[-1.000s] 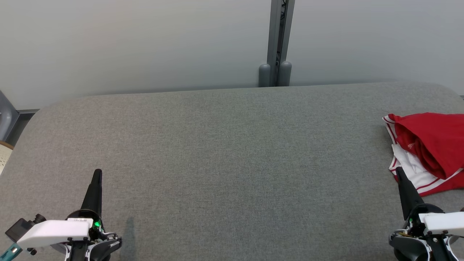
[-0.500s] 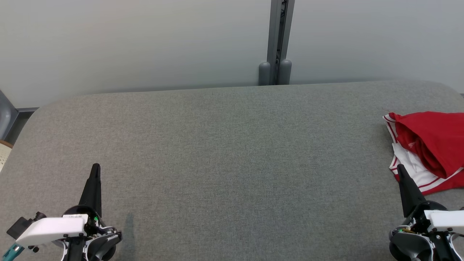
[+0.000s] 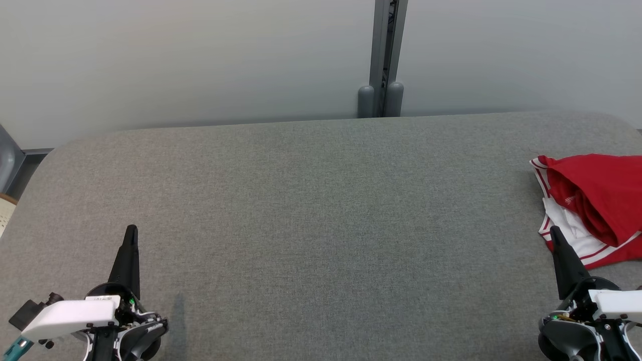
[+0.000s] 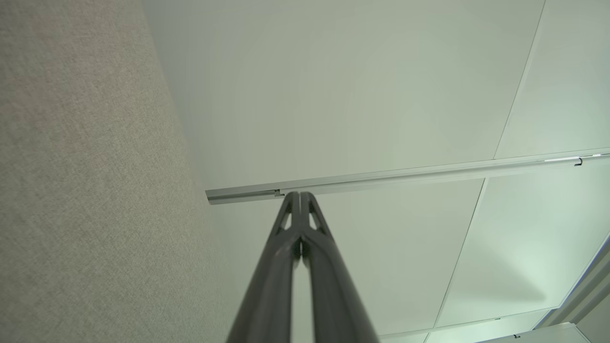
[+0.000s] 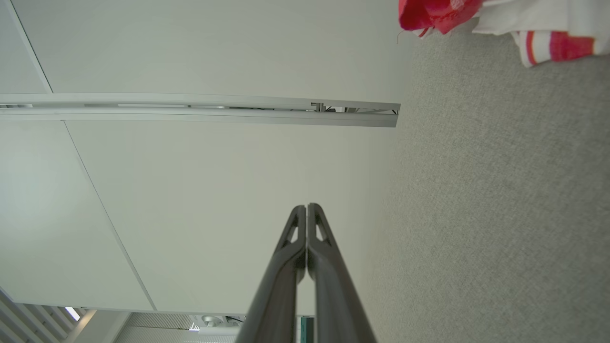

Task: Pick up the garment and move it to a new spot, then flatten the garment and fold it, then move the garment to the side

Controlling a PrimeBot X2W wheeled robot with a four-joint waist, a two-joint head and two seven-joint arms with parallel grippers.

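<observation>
Resting low at the near edge of the grey table (image 3: 311,200), both grippers point away from the robot.

Left gripper (image 3: 131,231): fingers pressed together with nothing between them. The left wrist view shows the tips (image 4: 299,196) meeting.

Right gripper (image 3: 553,231): likewise closed and empty. In the right wrist view its tips (image 5: 306,207) stand clear of the cloth, which lies ahead and off to one side.

Garment (image 3: 597,200): red with white panels and red-striped trim, at the table's far right and partly cut off by the frame edge. The red layer is lapped over the white and rumpled. Nothing holds it.

Reading: this fits two stages. It may be a loose bundle due to be lifted toward the bare middle, or a folded piece set at the side with the arms parked. The pictures do not settle which.

Handling, as a judgement: the cloth looks thin and slick, so the layers will likely slide over one another. If a grip is called for, it would do best on a doubled edge such as the striped hem (image 5: 548,47), catching every layer. A single-layer pinch would likely unroll the bundle. The wide bare middle gives room for spreading.
</observation>
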